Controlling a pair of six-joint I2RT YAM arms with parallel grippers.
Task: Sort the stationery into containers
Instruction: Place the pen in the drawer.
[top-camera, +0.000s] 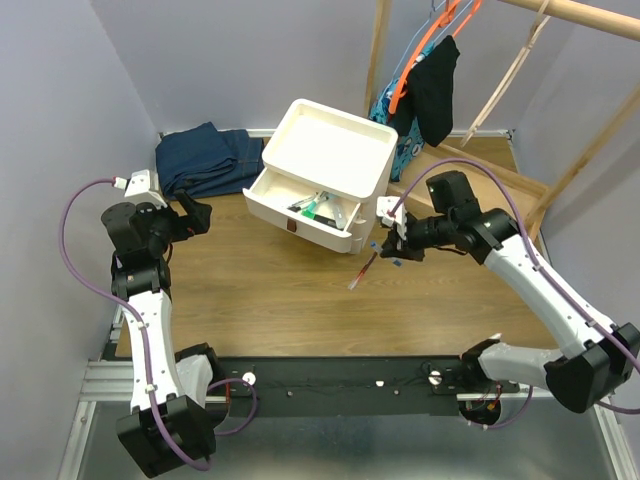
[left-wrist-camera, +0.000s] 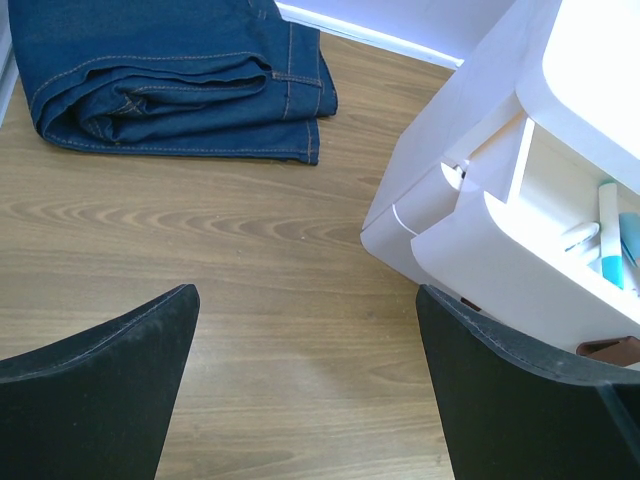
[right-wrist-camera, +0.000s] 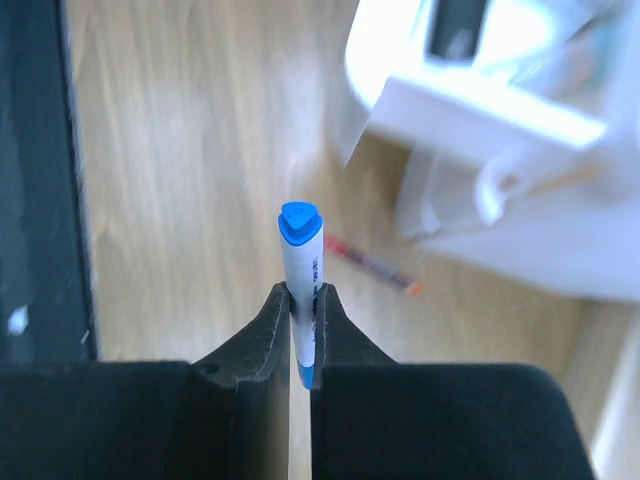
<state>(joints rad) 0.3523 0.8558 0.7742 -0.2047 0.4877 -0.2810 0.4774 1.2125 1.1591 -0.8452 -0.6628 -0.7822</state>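
Jaws of the right gripper (right-wrist-camera: 300, 300) pinch a white marker (right-wrist-camera: 300, 265) (blue cap outward) above the tabletop (top-camera: 300, 300), beside the white drawers (top-camera: 325, 170). One drawer (top-camera: 300, 215) stands open with pens inside. Below lies a red pen (top-camera: 361, 272). Left gripper (left-wrist-camera: 300, 380) jaws are spread wide, near folded jeans (left-wrist-camera: 170, 75).

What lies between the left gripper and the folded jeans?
Only bare wooden tabletop separates the left gripper from the jeans, seen in the left wrist view.
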